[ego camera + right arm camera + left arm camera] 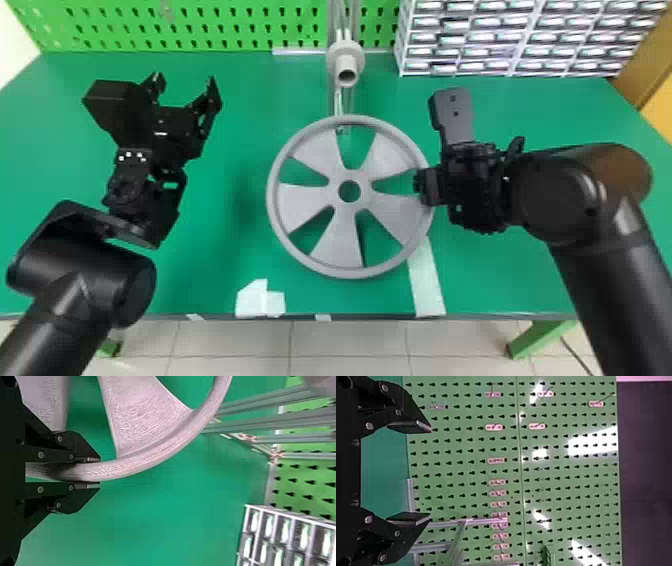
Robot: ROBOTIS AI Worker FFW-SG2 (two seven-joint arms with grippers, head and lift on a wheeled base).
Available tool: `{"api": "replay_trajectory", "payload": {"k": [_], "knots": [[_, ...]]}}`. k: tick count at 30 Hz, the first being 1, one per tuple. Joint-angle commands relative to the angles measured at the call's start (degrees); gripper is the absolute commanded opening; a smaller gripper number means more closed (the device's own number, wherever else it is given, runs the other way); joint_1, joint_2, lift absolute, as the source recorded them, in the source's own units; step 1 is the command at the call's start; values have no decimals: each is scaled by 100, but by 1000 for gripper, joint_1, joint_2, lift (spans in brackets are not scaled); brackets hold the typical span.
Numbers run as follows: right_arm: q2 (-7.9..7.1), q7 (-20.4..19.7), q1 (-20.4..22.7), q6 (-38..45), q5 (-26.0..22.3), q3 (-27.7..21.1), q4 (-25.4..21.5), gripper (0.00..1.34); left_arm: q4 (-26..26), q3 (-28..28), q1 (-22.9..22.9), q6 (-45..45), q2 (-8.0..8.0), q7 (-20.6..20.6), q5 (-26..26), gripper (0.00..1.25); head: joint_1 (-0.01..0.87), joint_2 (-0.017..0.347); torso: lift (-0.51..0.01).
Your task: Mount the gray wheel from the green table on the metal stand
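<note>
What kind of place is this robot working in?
Probably a workshop or robotics lab: a green workbench, a perforated tool panel behind it, and a rack of small drawers at the back.

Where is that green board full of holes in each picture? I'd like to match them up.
Head view: the green board is at the back, along the top, left of the drawer rack.
Left wrist view: the green board spreads beyond the left gripper.
Right wrist view: the green board is beyond the metal stand.
Shared landmark: the green table, meeting the board's lower edge.
</note>
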Motion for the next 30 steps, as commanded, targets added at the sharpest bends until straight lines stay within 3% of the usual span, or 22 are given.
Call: {"api": "replay_trajectory", "payload": {"k": [1,9,16,20,30], "knots": [[49,0,169,-270,134,-5,-182,169,-28,-56,42,0,0,50,78,776,867,52,-100],[66,448,450,-692,749,92,-481,167,-46,-100,60,0,-9,129,104,776,867,52,-100],[93,475,634,-771,837,100,-621,155,-55,-117,104,0,-44,190,131,776,867,52,-100],[119,475,740,-824,942,83,-771,32,-72,-91,148,9,-88,190,122,776,867,52,-100],[154,492,1003,-1237,1206,136,-1034,31,-98,-29,244,0,-167,199,104,776,867,52,-100]]}}
